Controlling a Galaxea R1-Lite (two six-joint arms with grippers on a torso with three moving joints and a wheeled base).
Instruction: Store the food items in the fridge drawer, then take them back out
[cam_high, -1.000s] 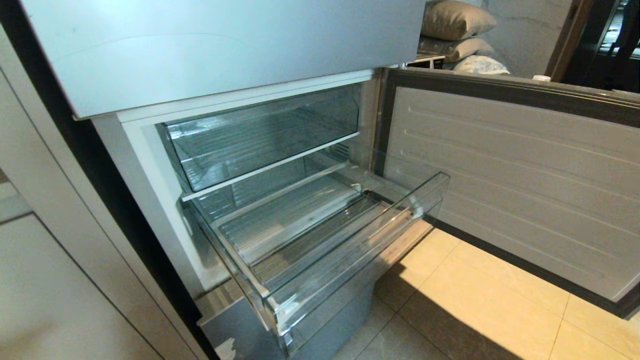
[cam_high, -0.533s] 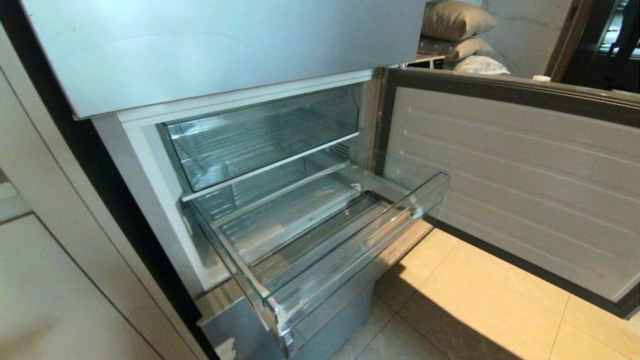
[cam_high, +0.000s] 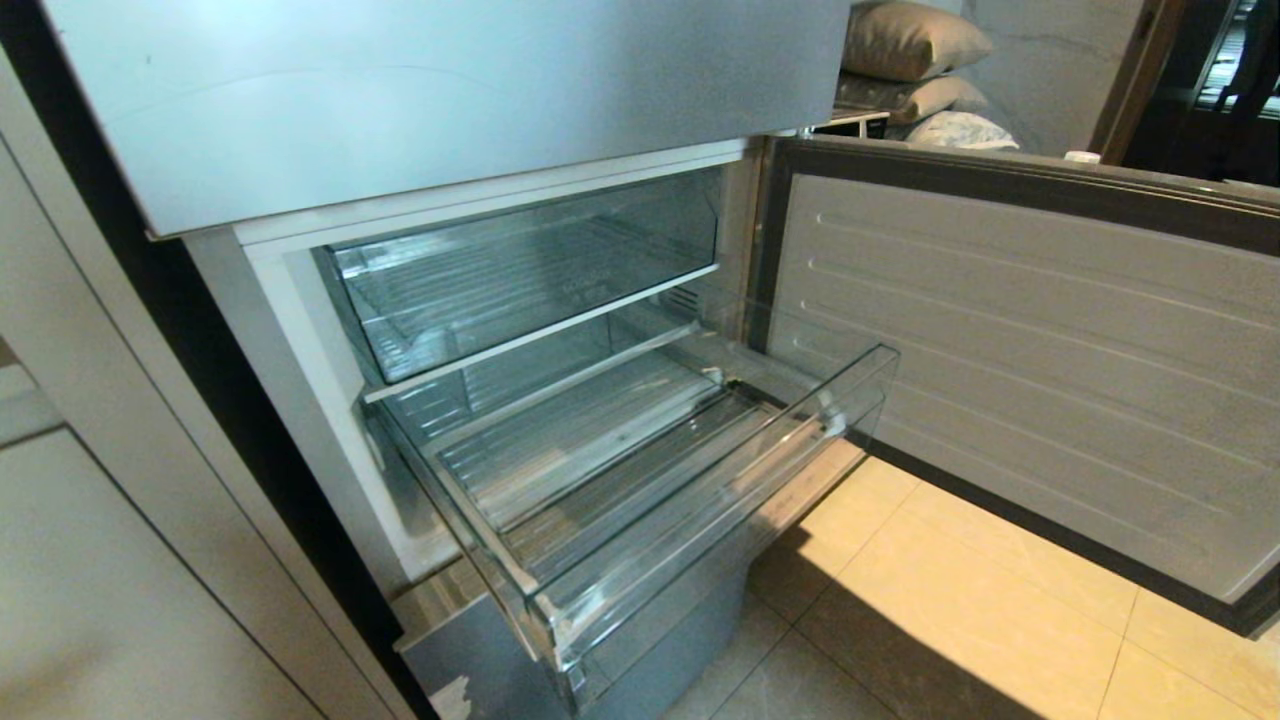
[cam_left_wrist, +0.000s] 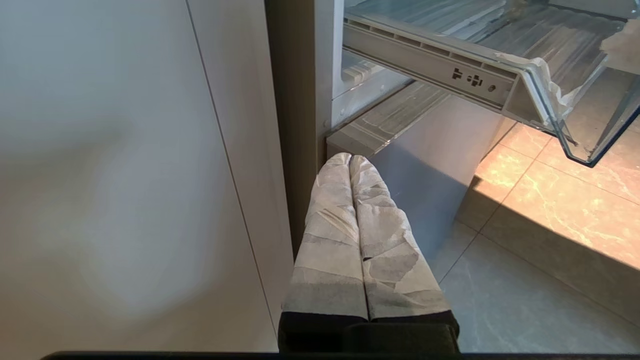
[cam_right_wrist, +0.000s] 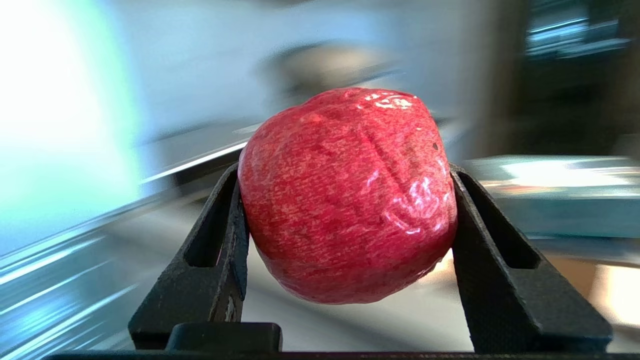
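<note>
fridge door (cam_high: 1040, 370) swung open at right | upper clear compartment (cam_high: 520, 270) with white front strip | stacked pillows (cam_high: 915, 60) behind door | tiled floor (cam_high: 960, 620) sunlit | pale cabinet panel (cam_high: 110, 590) at left

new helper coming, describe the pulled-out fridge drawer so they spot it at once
Start at the open fridge door and look beside it into the cabinet. The drawer is the lower clear bin, pulled out over the floor tiles; the upper clear bin, with its white front strip, sits pushed in.
</note>
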